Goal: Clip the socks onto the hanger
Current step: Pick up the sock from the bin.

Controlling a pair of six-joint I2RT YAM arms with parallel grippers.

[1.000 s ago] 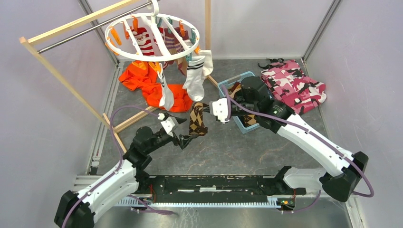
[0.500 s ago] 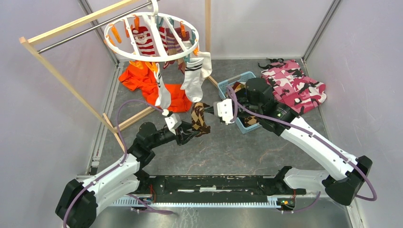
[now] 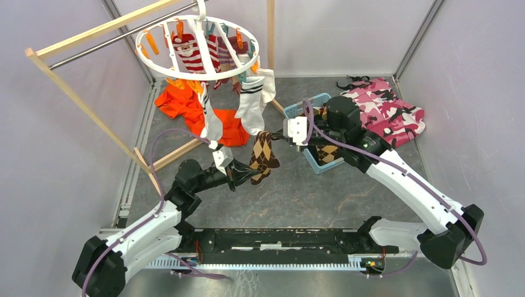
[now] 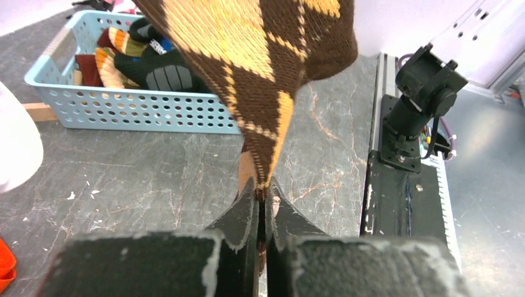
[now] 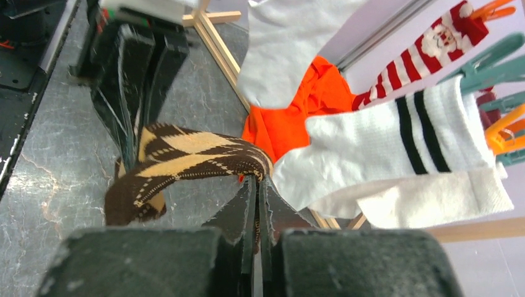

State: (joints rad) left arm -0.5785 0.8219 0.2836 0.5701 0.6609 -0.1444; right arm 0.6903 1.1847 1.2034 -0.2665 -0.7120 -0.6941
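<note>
The top view alone takes in the whole layout: the hanger [image 3: 199, 75] hooked over the bar of the wooden rack [image 3: 80, 105] at the far left, the pink camouflage cloth [image 3: 384, 111] at the far right, and both arms meeting over the middle of the desk [image 3: 309, 198]. Between them hangs the brown argyle sock [image 3: 262, 156], lifted off the desk, near the hanger's near rim and lower than it.

The left wrist view adds what the top view hides behind the right arm: the blue basket [image 4: 124, 111] with more socks [image 4: 148, 62] heaped inside (dark, tan and green ones). It also shows the left end effector [image 4: 263, 201] closest up, its fingers pressed together on a narrow fold at the sock's lower edge, with the rest of the sock spreading up and away.

The right wrist view looks the other way, toward the hanger. Only here do the clips [image 5: 486, 74] read clearly, teal and orange, with the white sock with black stripes [image 5: 396, 136] and the red-and-white striped sock [image 5: 427, 55] (a Santa face at its top) hanging from them. The orange garment [image 5: 309, 105] lies behind.

The right end effector [image 5: 257, 185] is likewise clamped on the argyle sock, at its upper edge. From that grip the sock arches left and droops toward the left end effector, so it spans the gap between the two, held at both ends.
</note>
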